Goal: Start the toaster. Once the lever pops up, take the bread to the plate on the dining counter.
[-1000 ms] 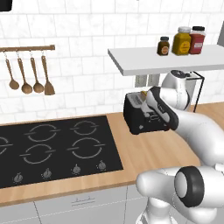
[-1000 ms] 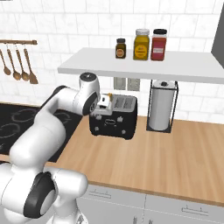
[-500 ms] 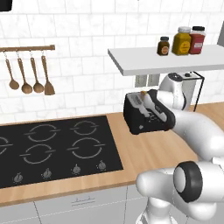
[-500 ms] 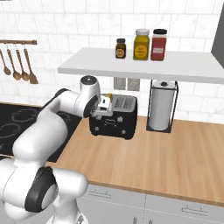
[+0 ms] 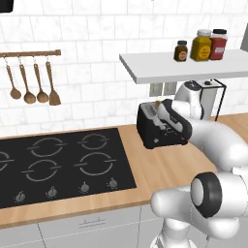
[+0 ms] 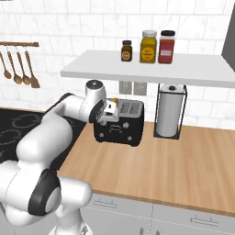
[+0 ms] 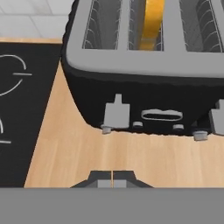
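The gripper point(image 7: 113, 178) is hovering with jaws fully closed and nothing held, presenting a narrow tip, probably for pressing the lever point(image 7: 117, 114) at 12 o'clock ahead of it. The toaster point(image 7: 144, 74) is facing its control side toward the hand, long axis running 9-to-3. The bread point(image 7: 152, 19) is standing upright in a slot

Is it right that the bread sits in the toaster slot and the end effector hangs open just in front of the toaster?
Not quite. The bread does sit in the toaster slot, and the end effector is in front of it, but it is shut: the hand view shows its fingertips pressed together.
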